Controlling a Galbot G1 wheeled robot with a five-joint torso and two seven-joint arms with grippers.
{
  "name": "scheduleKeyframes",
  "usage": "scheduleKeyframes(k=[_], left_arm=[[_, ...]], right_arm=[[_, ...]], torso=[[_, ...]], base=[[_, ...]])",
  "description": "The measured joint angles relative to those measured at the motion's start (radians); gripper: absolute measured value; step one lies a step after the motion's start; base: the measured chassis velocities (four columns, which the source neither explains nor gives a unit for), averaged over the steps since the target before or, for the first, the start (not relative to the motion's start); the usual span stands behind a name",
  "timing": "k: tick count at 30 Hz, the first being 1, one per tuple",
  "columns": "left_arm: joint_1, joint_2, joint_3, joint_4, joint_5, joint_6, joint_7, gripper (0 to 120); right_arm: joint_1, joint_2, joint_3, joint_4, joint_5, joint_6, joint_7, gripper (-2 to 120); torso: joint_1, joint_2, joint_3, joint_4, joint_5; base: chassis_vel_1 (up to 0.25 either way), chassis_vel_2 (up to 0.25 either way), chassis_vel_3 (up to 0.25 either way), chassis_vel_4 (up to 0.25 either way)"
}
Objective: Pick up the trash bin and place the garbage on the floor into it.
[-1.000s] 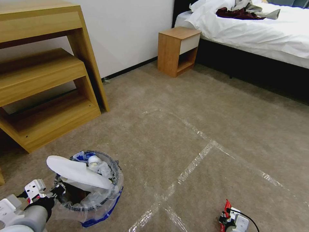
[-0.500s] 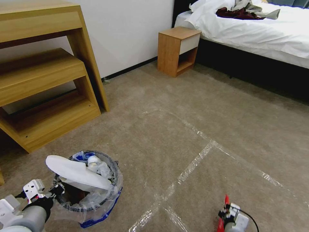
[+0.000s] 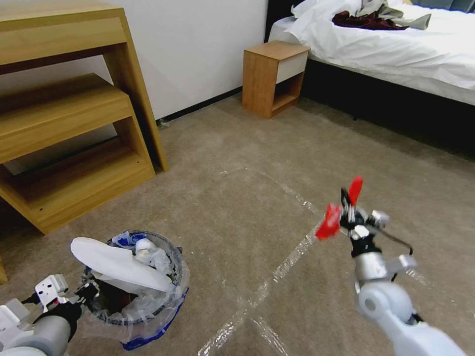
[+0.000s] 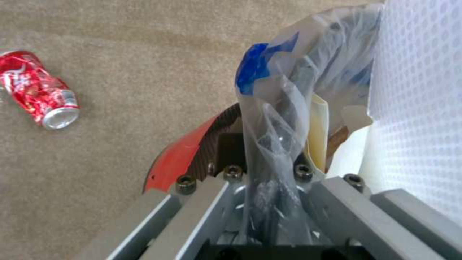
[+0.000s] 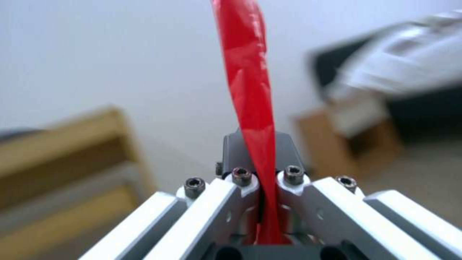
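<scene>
The trash bin (image 3: 157,322), lined with a crinkled clear bag, hangs low at the left of the head view. A white slipper (image 3: 116,263) and a tissue (image 3: 146,249) stick out of its top. My left gripper (image 3: 81,291) is shut on the bin's near rim and bag (image 4: 274,122); the left wrist view shows the red rim (image 4: 180,153) and the slipper (image 4: 418,108). A crushed red can (image 4: 41,95) lies on the carpet. My right gripper (image 3: 348,211) is raised over the floor (image 3: 237,198), shut on a red wrapper (image 3: 328,227), which stands up from its fingers (image 5: 248,79).
A wooden stepped desk (image 3: 64,123) stands at the left, with a nightstand (image 3: 274,74) by the wall and a bed (image 3: 396,49) at the back right. Shiny tape strips (image 3: 297,252) cross the carpet between the two arms.
My right arm has swung up from the bottom edge to mid-height, carrying the red wrapper. The left gripper and bin have barely moved.
</scene>
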Motion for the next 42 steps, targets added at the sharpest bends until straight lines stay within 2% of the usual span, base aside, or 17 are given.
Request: scheduleKeyframes(k=[3, 4, 7, 10, 16, 25, 29, 33, 36, 37, 40, 41, 42], left_arm=[[-0.004, -0.003, 0.0, 0.0, -0.004, 0.0, 0.0, 0], [-0.004, -0.003, 0.0, 0.0, -0.004, 0.0, 0.0, 0], [-0.006, -0.008, 0.001, 0.002, -0.003, 0.0, 0.005, 0], [-0.006, -0.008, 0.001, 0.005, -0.002, 0.0, 0.01, 0], [-0.007, -0.008, -0.001, 0.014, 0.002, 0.0, 0.013, 0], [-0.017, -0.016, 0.013, 0.027, 0.013, 0.0, 0.019, 0], [-0.029, -0.016, 0.02, 0.041, 0.017, 0.0, 0.023, 0], [-0.03, -0.017, 0.022, 0.044, 0.019, 0.0, 0.025, 0], [-0.031, -0.022, 0.033, 0.049, 0.026, 0.0, 0.028, 0], [-0.031, -0.022, 0.033, 0.049, 0.026, 0.0, 0.028, 0], [-0.032, -0.032, 0.049, 0.053, 0.042, 0.0, 0.032, 0], [-0.032, -0.032, 0.049, 0.053, 0.042, 0.0, 0.032, 0], [-0.032, -0.036, 0.054, 0.053, 0.045, 0.0, 0.032, 0]], right_arm=[[0.056, -0.052, -0.063, 0.053, 0.03, 0.012, -0.107, 0], [0.056, -0.052, -0.063, 0.053, 0.03, 0.012, -0.107, 0], [0.131, -0.104, -0.194, 0.089, 0.015, 0.022, -0.162, 0], [0.173, -0.113, -0.263, 0.091, -0.008, 0.015, -0.183, 0], [0.298, -0.09, -0.435, 0.059, -0.039, -0.006, -0.214, 0], [0.429, -0.059, -0.6, 0.021, -0.034, -0.017, -0.271, 0], [0.589, -0.011, -0.763, -0.028, -0.034, -0.016, -0.307, 0], [0.636, 0.011, -0.813, -0.047, -0.034, -0.011, -0.31, 0], [0.732, 0.073, -0.911, -0.089, -0.024, -0.005, -0.314, 0], [0.732, 0.073, -0.911, -0.089, -0.024, -0.005, -0.314, 0], [0.817, 0.173, -0.999, -0.158, -0.018, 0.005, -0.324, 0], [0.817, 0.173, -0.999, -0.158, -0.018, 0.005, -0.324, 0], [0.837, 0.212, -1.018, -0.185, -0.017, 0.007, -0.327, 0]], torso=[[0.0, 0.0, 0.0, 0.0001, 0.0], [0.0, 0.0, 0.0, 0.0001, 0.0], [0.0, 0.0, 0.0, 0.0003, 0.0], [0.0, 0.0, 0.0, 0.0, 0.0], [0.0, 0.0, 0.0, 0.0002, 0.0001], [0.0, 0.0, 0.0, -0.0001, -0.0002], [0.0, 0.0, 0.0, 0.0005, -0.0003], [0.0, 0.0, 0.0, 0.0001, -0.0004], [0.0, 0.0, 0.0, 0.0003, -0.0001], [0.0, 0.0, 0.0, 0.0003, -0.0001], [0.0, 0.0, 0.0, 0.0002, -0.0004], [0.0, 0.0, 0.0, 0.0002, -0.0004], [0.0, 0.0, 0.0, 0.0002, -0.0001]], base=[[0.0, 0.0, 0.0, 0.0], [0.0, 0.0, 0.0, 0.0], [0.0, 0.0, 0.0, 0.0], [0.0, 0.0, 0.0, 0.0], [0.0, 0.0, 0.0, 0.0], [0.0, 0.0, 0.0, 0.0], [0.0, 0.0, 0.0, 0.0], [0.0, 0.0, 0.0, 0.0], [0.0, 0.0, 0.0, 0.0], [0.0, 0.0, 0.0, 0.0], [0.0, 0.0, 0.0, 0.0], [0.0, 0.0, 0.0, 0.0], [0.0, 0.0, 0.0, 0.0]])
